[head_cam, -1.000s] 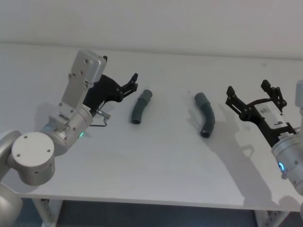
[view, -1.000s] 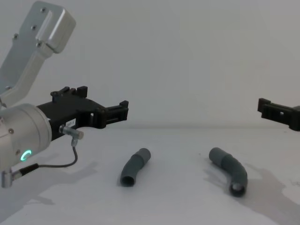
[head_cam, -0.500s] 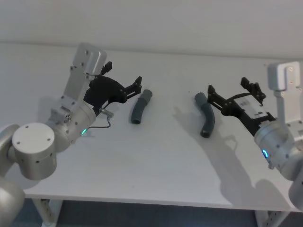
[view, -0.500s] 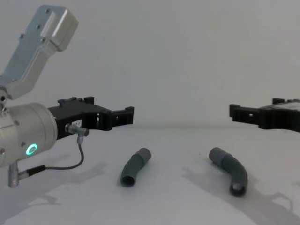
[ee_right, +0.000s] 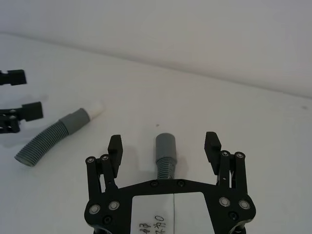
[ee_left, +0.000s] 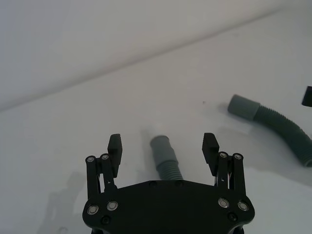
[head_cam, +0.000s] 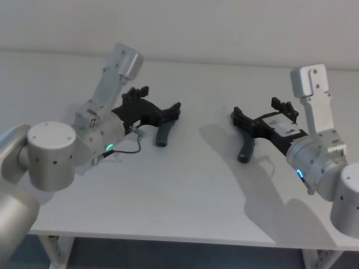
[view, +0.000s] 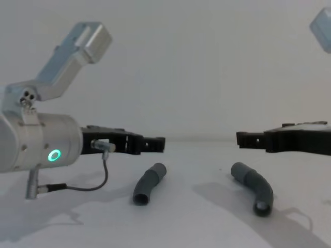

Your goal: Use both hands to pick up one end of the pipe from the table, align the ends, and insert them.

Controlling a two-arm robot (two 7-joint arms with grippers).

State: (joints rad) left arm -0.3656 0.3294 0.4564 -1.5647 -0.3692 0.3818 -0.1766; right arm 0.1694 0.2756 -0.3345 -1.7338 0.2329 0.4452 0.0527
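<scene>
The left gripper [head_cam: 161,98] and the right gripper [head_cam: 255,109] each hover just above a bent grey pipe piece lying on the white tabletop [head_cam: 185,190].

Both pieces lie flat and well apart, left and right of the middle of the tabletop. The left pipe piece [head_cam: 164,134] is ribbed, with a smooth collar at its far end. The left gripper reaches in from the left with its jaws released and spread wide, one finger on each side of that far end, above the piece and not touching it. The right pipe piece [head_cam: 245,150] bends like an elbow, its near open mouth facing the robot. The right gripper comes in from the right, jaws likewise released and wide, lined up over the piece's far collar and clear of it. Nothing is grasped.
</scene>
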